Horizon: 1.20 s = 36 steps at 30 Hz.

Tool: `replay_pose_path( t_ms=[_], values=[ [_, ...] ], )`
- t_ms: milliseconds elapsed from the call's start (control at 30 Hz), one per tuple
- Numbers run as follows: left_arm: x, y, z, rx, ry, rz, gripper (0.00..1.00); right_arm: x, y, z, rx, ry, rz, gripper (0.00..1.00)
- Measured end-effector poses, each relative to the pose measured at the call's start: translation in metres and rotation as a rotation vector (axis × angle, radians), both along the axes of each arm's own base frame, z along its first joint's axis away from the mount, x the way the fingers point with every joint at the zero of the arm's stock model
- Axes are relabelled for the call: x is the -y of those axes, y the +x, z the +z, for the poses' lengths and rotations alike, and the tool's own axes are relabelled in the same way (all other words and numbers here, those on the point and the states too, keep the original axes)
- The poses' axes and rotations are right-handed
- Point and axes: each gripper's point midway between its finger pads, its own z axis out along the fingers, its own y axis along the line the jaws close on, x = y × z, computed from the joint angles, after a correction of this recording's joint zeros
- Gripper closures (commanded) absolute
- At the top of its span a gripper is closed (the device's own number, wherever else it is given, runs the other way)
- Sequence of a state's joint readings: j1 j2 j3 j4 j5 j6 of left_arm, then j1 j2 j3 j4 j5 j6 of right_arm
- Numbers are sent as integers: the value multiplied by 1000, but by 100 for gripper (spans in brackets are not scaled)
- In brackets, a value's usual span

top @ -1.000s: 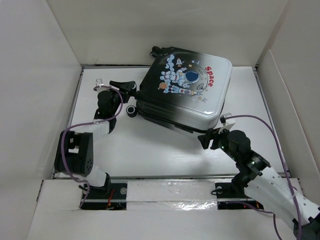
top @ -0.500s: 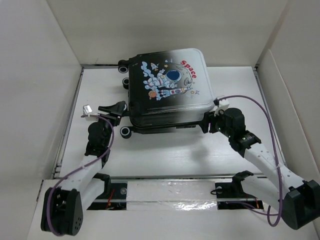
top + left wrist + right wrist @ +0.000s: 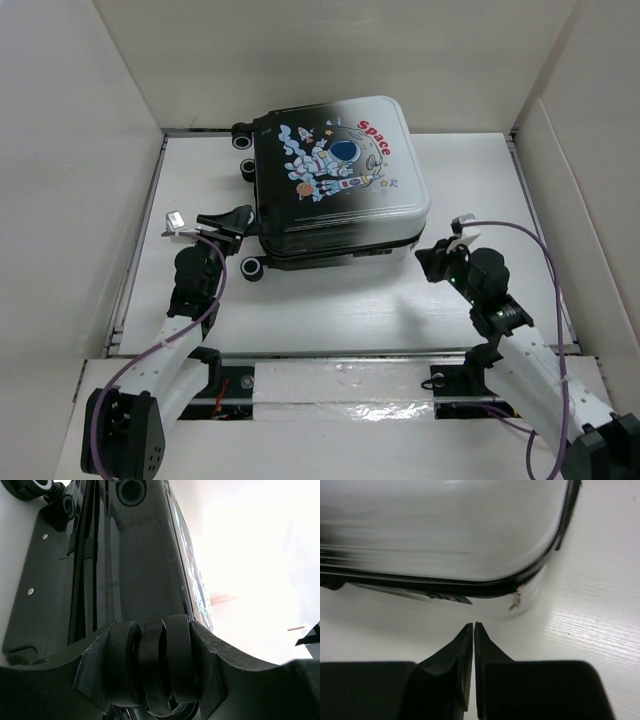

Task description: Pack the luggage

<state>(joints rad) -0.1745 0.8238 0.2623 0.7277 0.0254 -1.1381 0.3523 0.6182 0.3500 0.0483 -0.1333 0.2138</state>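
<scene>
two pincers: left pincer [image 3: 152,666] clamps the luggage [image 3: 335,170] wheel [image 3: 177,652], right pincer [image 3: 473,636] shut empty beside its edge.

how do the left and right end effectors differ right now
The left end effector is clamped on a black wheel of the luggage; the right end effector holds nothing. The left one's jaws stand apart around that wheel; the right one's are pressed together. The left touches the luggage's wheeled end; the right stops just short of its white corner. Both are black and face the luggage.
</scene>
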Motion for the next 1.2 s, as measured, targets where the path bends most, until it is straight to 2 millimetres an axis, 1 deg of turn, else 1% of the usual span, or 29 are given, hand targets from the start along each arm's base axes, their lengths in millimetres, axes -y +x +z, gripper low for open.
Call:
replay_pose_path(
  t_ms=[67,167,200,233,400,467,600,700,833,967,1000,1067,1100,1167,1200],
  values=[
    [0,0,-1,-3,-4,1,100,6,8,-13,-38,-8,-31,92],
    [0,1,0,-2,-11,-3,100,15,18,-29,-79,-20,-68,72],
    [0,1,0,-3,-12,-5,100,17,20,-32,-83,-19,-77,62],
    [0,2,1,-3,-14,-5,100,19,22,-35,-81,-22,-84,60],
    [2,6,6,2,-13,-11,100,22,35,-38,-59,-24,-80,57],
    [2,6,5,-1,-13,-12,100,22,39,-44,-70,-34,-72,56],
    [3,7,4,-6,-13,-13,100,18,45,-56,-94,-56,-39,56],
    [3,7,4,-5,-14,-14,100,17,50,-58,-86,-57,-25,56],
    [3,7,4,-5,-13,-14,100,14,56,-53,-50,-54,-9,58],
    [3,7,3,-8,-13,-16,100,11,59,-52,-36,-52,14,64],
    [3,7,2,-9,-13,-17,100,10,59,-52,-33,-51,19,69],
    [3,7,2,-11,-13,-17,100,7,59,-51,-25,-47,36,76],
    [3,7,2,-11,-13,-17,100,5,60,-51,-22,-43,44,84],
    [3,7,2,-11,-12,-17,100,3,60,-50,-11,-31,55,91],
    [3,7,2,-11,-12,-16,100,3,60,-50,-5,-25,53,99]
  ],
)
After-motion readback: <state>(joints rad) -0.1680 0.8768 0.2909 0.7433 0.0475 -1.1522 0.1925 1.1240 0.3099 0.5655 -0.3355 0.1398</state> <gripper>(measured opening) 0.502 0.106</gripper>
